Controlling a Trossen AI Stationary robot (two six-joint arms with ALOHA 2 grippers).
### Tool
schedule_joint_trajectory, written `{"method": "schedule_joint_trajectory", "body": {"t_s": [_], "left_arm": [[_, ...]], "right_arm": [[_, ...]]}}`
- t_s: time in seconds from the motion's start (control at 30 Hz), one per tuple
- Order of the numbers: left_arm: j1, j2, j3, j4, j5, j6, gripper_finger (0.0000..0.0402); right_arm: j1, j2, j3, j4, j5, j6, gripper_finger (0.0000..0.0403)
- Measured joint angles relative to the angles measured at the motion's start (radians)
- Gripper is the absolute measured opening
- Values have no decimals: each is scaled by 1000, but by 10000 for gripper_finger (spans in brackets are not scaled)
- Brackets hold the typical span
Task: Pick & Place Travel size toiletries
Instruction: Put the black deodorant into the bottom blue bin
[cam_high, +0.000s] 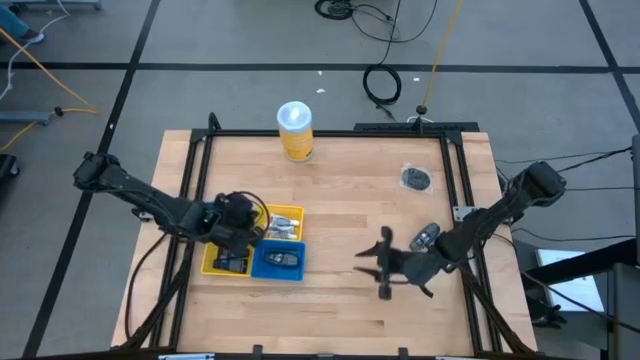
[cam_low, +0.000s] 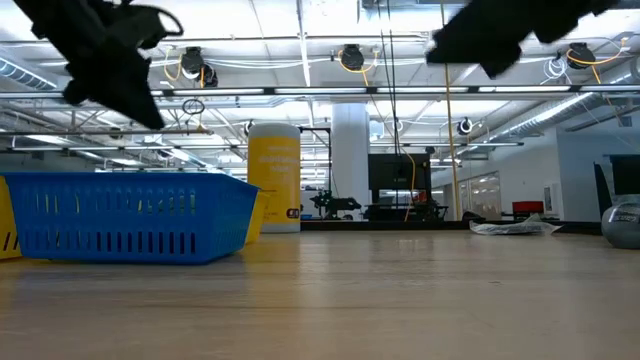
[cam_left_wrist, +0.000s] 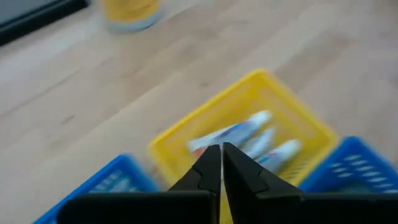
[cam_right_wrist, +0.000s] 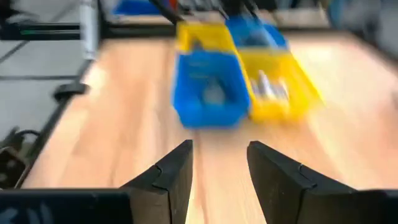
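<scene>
The left end effector (cam_high: 243, 222) hangs over the trays (cam_high: 254, 262), fingers pressed together with nothing between them. The right end effector (cam_high: 384, 262) hovers well above bare tabletop (cam_high: 340, 180) on the far side of the trays from the left arm, fingers apart and empty.

Two toiletries lie loose well beyond the right end effector from the trays: a round dark one (cam_high: 416, 178) and an oblong one (cam_high: 427, 237) beside the right arm. Several pale tubes (cam_left_wrist: 249, 134) lie in a yellow tray, a dark piece (cam_high: 283, 259) in the blue tray.

Risks, as I judge them:
- The right arm faces the trays, away from the loose pieces; turning back, it could sweep the oblong one off the tabletop edge.
- Shiny wrappers may slip from a pinch.
- Both arms near the trays could collide or shove them.
- The canister (cam_high: 295, 131), beyond the trays, could topple if clipped.
</scene>
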Motion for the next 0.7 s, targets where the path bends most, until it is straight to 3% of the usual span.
{"method": "schedule_joint_trajectory", "body": {"t_s": [0.2, 0.43, 0.53, 0.7], "left_arm": [[-2, 4, 0, 209, 1, 199, 6], [-2, 4, 0, 259, 0, 245, 20], [-2, 4, 0, 259, 0, 247, 12], [-2, 4, 0, 258, 1, 263, 3]], "right_arm": [[-32, -62, 1, -538, 76, 558, 144], [-108, -63, 0, -1103, 50, 1170, 144], [-133, -63, -15, -1246, 20, 1322, 144], [-137, -63, -61, -1306, -2, 1386, 151]]}}
